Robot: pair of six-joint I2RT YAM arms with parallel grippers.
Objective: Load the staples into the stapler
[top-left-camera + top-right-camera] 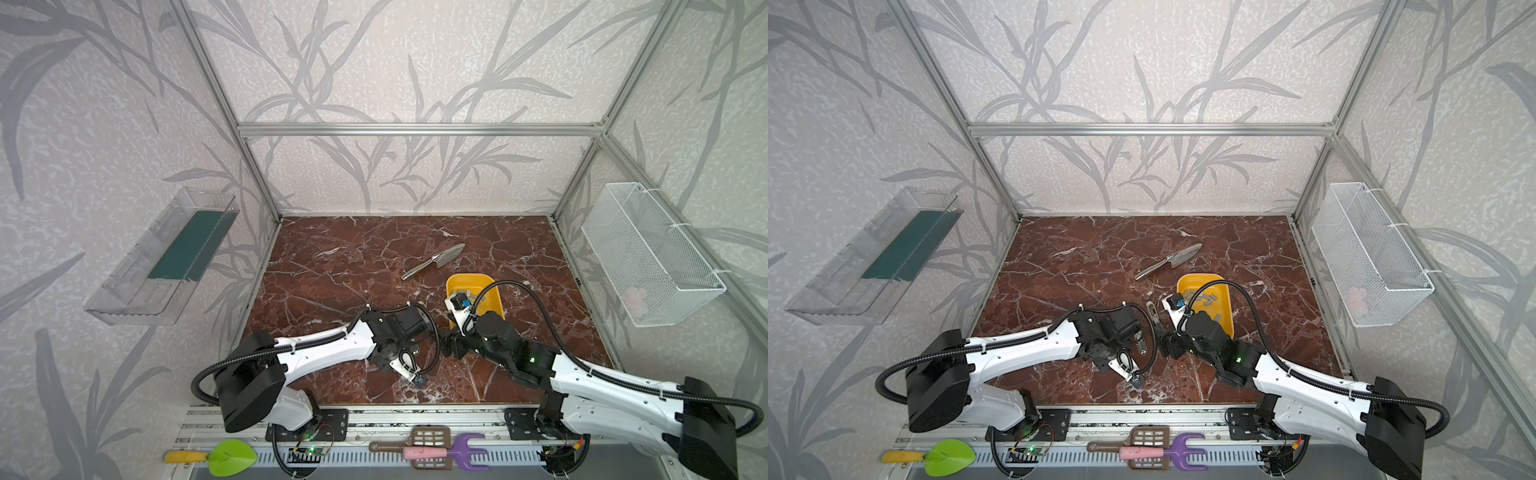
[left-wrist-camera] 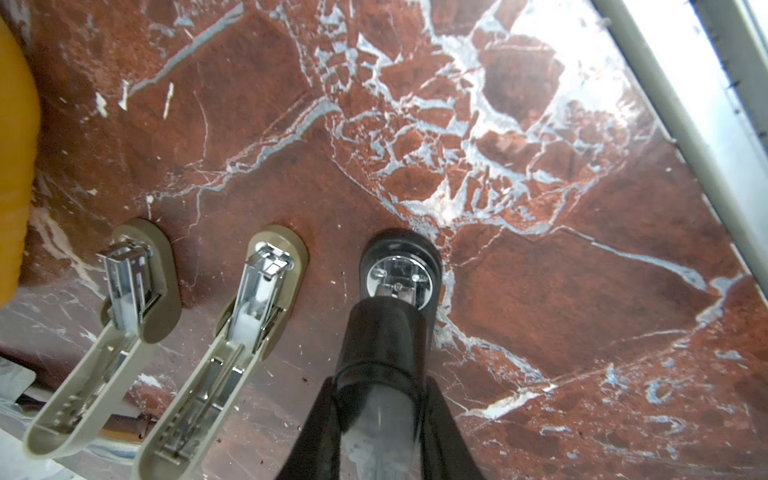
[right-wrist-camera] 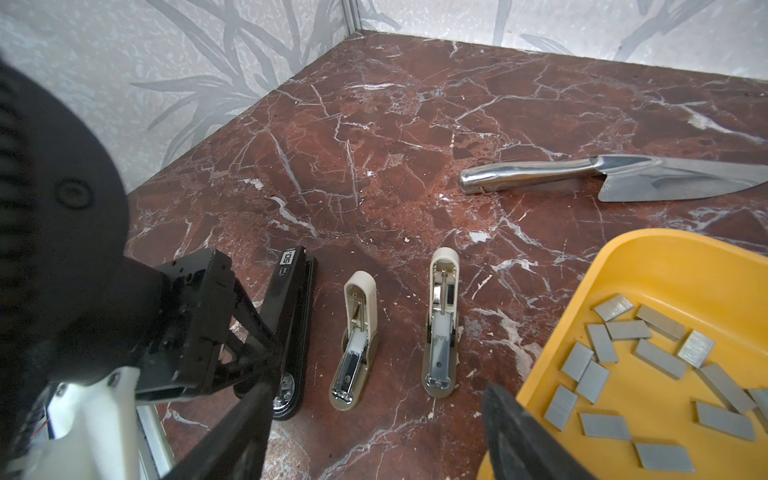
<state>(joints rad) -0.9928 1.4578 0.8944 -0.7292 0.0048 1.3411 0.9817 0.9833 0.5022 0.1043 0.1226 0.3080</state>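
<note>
Three staplers stand hinged open on the marble: a black stapler (image 3: pixel 291 316) (image 2: pixel 399 282) and two beige staplers (image 3: pixel 357 340) (image 3: pixel 442 324). My left gripper (image 2: pixel 380 399) is shut on the raised upper arm of the black stapler, whose base rests on the table. Several grey staples (image 3: pixel 648 361) (image 1: pixel 1206 297) lie loose in a yellow tray (image 3: pixel 582 299) (image 1: pixel 473 280). My right gripper (image 3: pixel 376 399) hangs open and holds nothing. It is above the marble, between the nearer beige stapler and the tray's edge.
A shiny metal knife (image 3: pixel 623 174) (image 1: pixel 434 262) lies behind the tray. On the side walls hang a clear bin (image 1: pixel 162 257) and a white wire basket (image 1: pixel 648 253). Toy garden tools (image 1: pixel 428 451) lie on the front rail.
</note>
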